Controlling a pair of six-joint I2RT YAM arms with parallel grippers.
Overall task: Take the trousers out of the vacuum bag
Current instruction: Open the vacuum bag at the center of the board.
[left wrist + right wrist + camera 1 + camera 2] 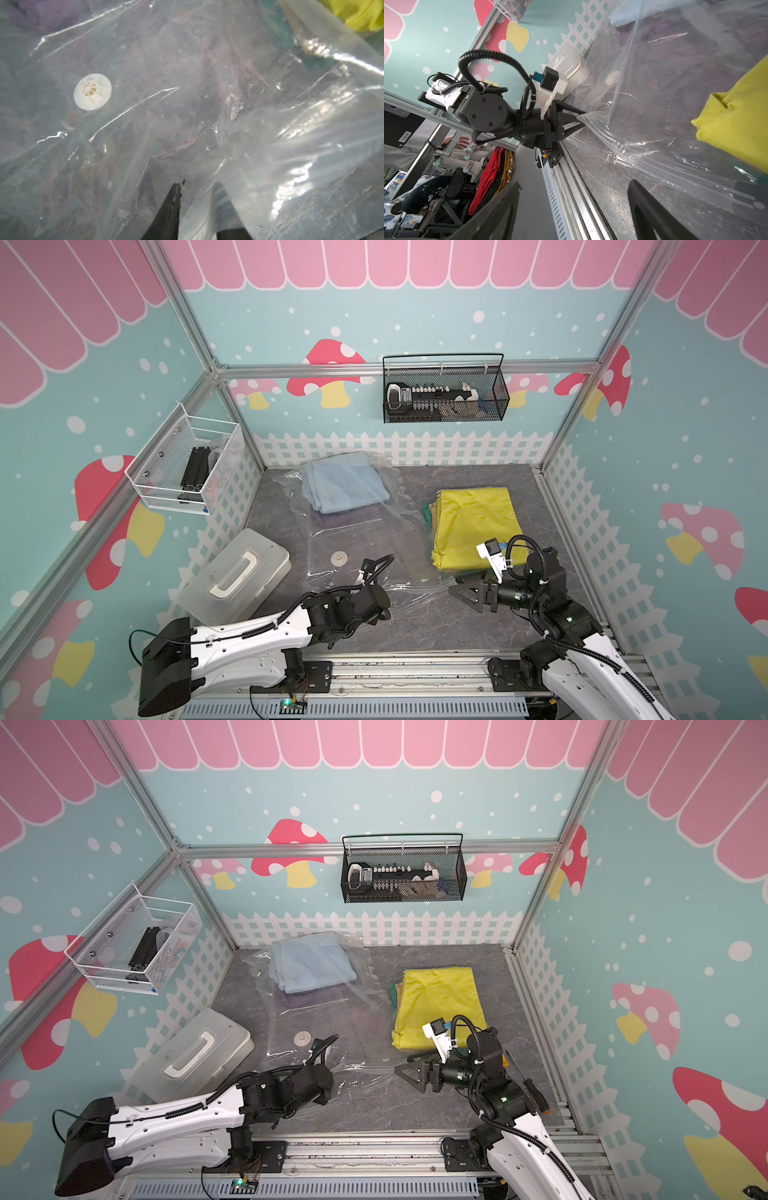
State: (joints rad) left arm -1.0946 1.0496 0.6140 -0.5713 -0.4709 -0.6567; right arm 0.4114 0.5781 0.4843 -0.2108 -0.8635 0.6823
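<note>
The vacuum bag (365,543) lies crinkled across the middle of the table, its white round valve (337,558) facing up. Light blue trousers (343,483) rest at its far end with purple trousers (330,521) under them inside the plastic. Yellow trousers (478,522) top a stack outside the bag to the right, with tan and dark green edges (428,512) showing beneath. My left gripper (582,116) is closing on the bag's near ridged edge, and plastic drapes over one of its fingers (225,209). Just right of that edge, my right gripper (455,588) stands open and holds nothing.
A translucent hard box with a white handle (235,576) sits at the front left. A white mesh basket (187,464) hangs on the left wall and a black one (444,393) on the back wall. A metal rail (395,672) runs along the front edge.
</note>
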